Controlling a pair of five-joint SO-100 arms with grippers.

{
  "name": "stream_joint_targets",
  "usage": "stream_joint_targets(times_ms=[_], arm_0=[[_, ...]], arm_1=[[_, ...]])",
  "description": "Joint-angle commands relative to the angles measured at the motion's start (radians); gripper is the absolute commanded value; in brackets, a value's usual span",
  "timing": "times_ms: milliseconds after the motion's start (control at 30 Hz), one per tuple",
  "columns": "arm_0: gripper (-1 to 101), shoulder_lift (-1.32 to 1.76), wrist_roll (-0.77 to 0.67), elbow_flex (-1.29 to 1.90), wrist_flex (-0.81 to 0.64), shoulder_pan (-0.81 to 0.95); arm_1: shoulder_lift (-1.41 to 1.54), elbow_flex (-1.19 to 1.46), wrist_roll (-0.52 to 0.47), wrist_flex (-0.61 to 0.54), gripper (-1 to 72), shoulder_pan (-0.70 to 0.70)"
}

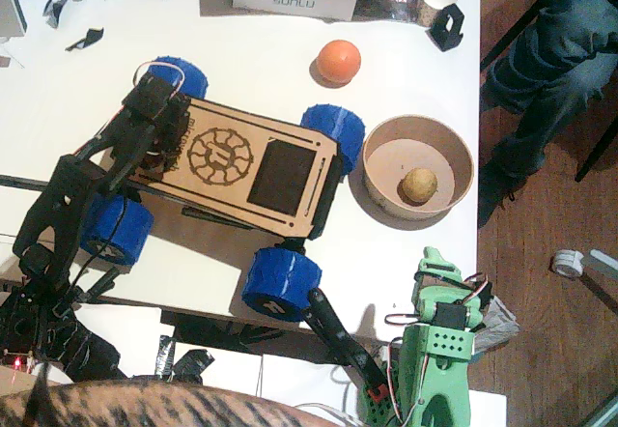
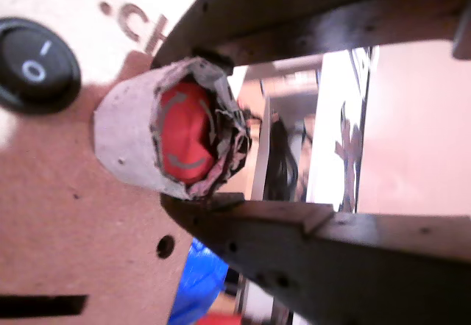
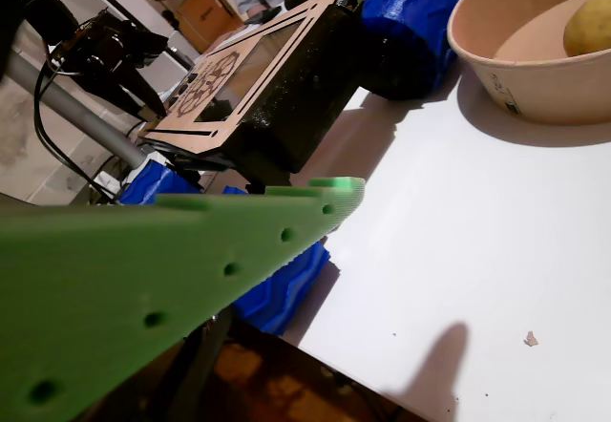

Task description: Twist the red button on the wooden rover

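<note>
Overhead, the black left arm's gripper [image 1: 166, 118] is pressing down on the left end of the flat light-plywood rover [image 1: 232, 166] with chunky blue wheels, which is sitting slantwise on the white table [image 1: 406, 21]. Seen in a wrist view, the small round red button [image 2: 185, 135], marked with curved arrows, is sitting between the two dark jaws of that gripper [image 2: 202, 130], ringed by a crumpled grey-brown collar; the jaws are closing in on that collar from above and below, with a black rocker switch [image 2: 33, 64] just to its left on the wood. Further right, a round orange ball [image 1: 339, 61] is lying apart from the rover, and a tan bowl [image 1: 454, 147] holding a yellowish potato [image 1: 419, 185] is standing just beside the rover's right wheel. At bottom right, the green right arm's gripper [image 1: 439, 268] is resting clear of everything; its jaws are wide apart.
</note>
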Motion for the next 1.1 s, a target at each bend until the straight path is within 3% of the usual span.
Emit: stream_joint_targets(times_ms=[0,1067], arm_0=[[0,0.048,0.057,-0.023,0.018,0.046],[-1,0.003,0.561,-0.011,0.091,0.117]], arm_1=[[-0.005,-0.006,0.0,-0.005,20.4,0.005],[-0.005,-0.006,0.0,-0.005,20.4,0.005]])
